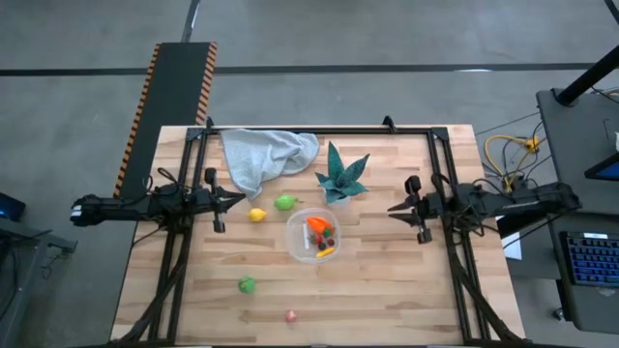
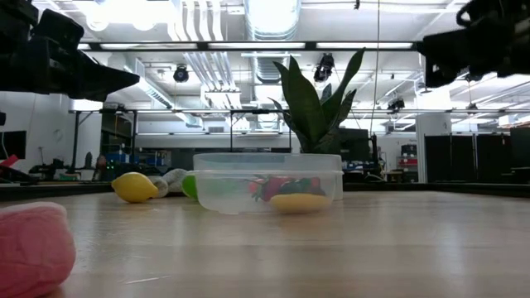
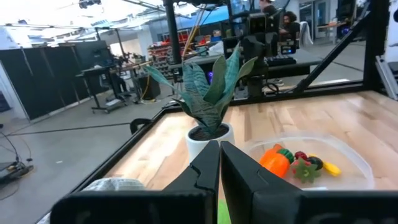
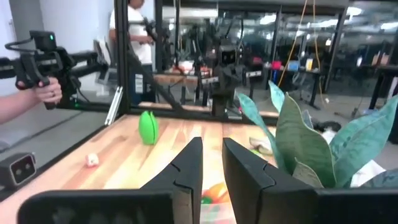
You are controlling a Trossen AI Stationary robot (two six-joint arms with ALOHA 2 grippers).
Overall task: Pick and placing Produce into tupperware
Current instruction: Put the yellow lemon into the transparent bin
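- Four pieces of produce lay loose on the tabletop [image 1: 406, 300]: one yellow lemon [image 1: 256, 215], one green pear [image 1: 285, 202] just right of it, one green piece [image 1: 248, 284] nearer the front, and one small pink piece [image 1: 290, 315] at the front edge.
- One round clear tupperware [image 1: 295, 242] sat mid-table, holding an orange carrot [image 1: 316, 225], a yellow piece [image 1: 326, 251], and small red, green and dark bits.
- One teal potted plant [image 1: 341, 177] stood just behind the tupperware; one grey cloth [image 1: 261, 155] lay at the far left.
- The left claw [image 1: 236, 199] hovered left of the lemon, clenched and empty.
- The right claw [image 1: 395, 208] hovered right of the plant, fingers slightly parted, empty.
- A person's hand [image 4: 43, 87] gripped a handle beyond the tabletop.
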